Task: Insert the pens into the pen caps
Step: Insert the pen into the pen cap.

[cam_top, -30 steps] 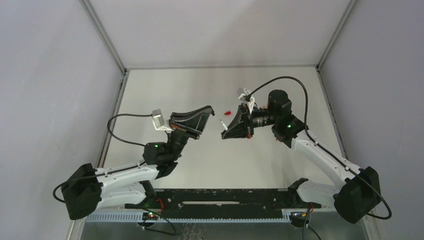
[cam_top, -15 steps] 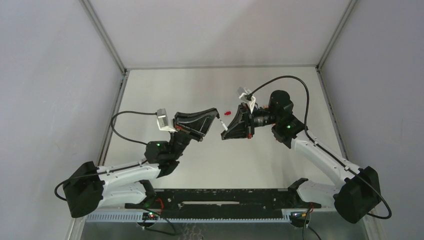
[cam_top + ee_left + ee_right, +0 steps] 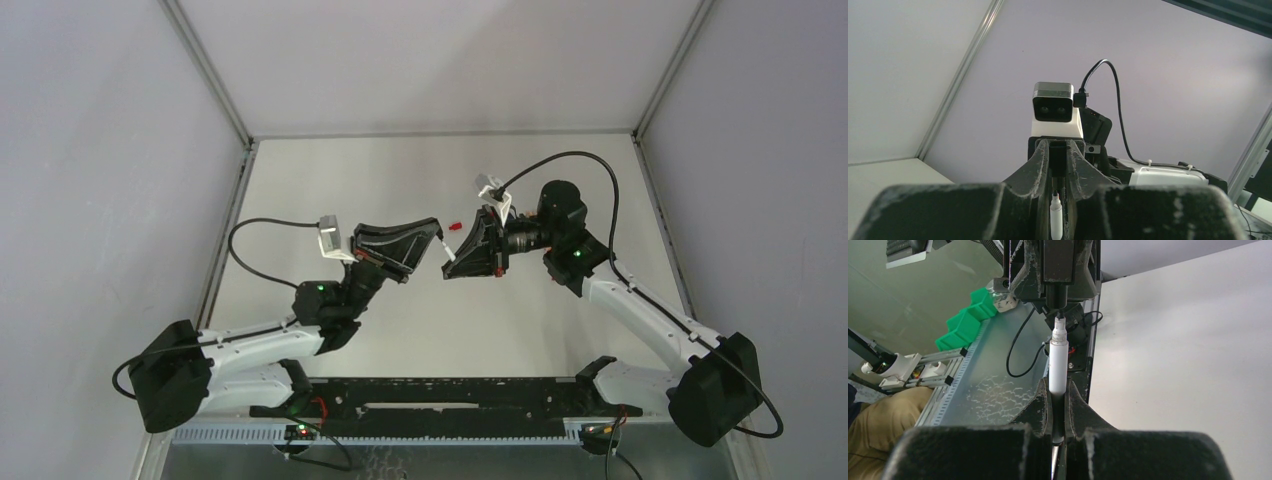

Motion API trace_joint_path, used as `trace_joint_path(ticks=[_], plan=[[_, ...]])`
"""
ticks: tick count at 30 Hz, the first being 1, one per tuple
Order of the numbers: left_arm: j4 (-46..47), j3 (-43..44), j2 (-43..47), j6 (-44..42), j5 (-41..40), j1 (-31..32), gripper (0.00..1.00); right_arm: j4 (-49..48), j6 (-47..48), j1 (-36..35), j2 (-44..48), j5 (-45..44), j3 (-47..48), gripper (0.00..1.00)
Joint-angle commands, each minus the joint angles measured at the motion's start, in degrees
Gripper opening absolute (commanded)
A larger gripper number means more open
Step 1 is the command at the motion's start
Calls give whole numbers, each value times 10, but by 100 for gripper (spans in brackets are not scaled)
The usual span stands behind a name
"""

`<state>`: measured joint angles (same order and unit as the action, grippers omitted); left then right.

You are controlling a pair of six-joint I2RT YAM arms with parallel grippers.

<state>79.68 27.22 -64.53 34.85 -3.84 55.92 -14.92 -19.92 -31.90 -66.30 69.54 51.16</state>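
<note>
Right wrist view, nearest first. The right gripper (image 3: 1058, 392) has its jaws pressed together on the tail end of a slim white-barrelled marker pen (image 3: 1057, 362). Likely reason: a low grip leaves the whole writing end free to enter a cap.

The pen's long axis runs 6 to 12 o'clock in this view, with the dark tip at 12, pointing away from the right wrist. In the top view the axis lies roughly 5 to 11 o'clock, tip toward 11. The pen is in the air, off the pale table (image 3: 400, 180).

Just beyond the tip is a short black plastic pen cap (image 3: 1058, 297), its mouth facing 6 o'clock toward the pen. The tip sits at the mouth. Whether it has entered or only touches, I cannot tell.

The left gripper (image 3: 435, 232) has its fingers closed on that black cap, reaching in from 8 o'clock in the top view. Both pieces are held aloft, nose to nose, probably so the axes line up before the push. A slight skew could catch the tip on the rim.

Farthest, a small red plastic pen cap (image 3: 455, 227) lies loose on the table, about 1 o'clock from the meeting point, near but apart.
</note>
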Motion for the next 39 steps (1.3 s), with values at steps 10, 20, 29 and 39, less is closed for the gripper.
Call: trace_joint_path(ticks=[10,20,29,39], plan=[[24,28,0,20,4,2,0,-27,-15,6,16,1,5,0],[24,28,-6,33,1,2,0,-29,-15,8,18,0,5,0],[24,23,-7,50,1,4,0,-29,-16,11,18,-2,5,0],[24,20,-21,57,-5,10,0,-30,-17,19,24,-4,5,0]])
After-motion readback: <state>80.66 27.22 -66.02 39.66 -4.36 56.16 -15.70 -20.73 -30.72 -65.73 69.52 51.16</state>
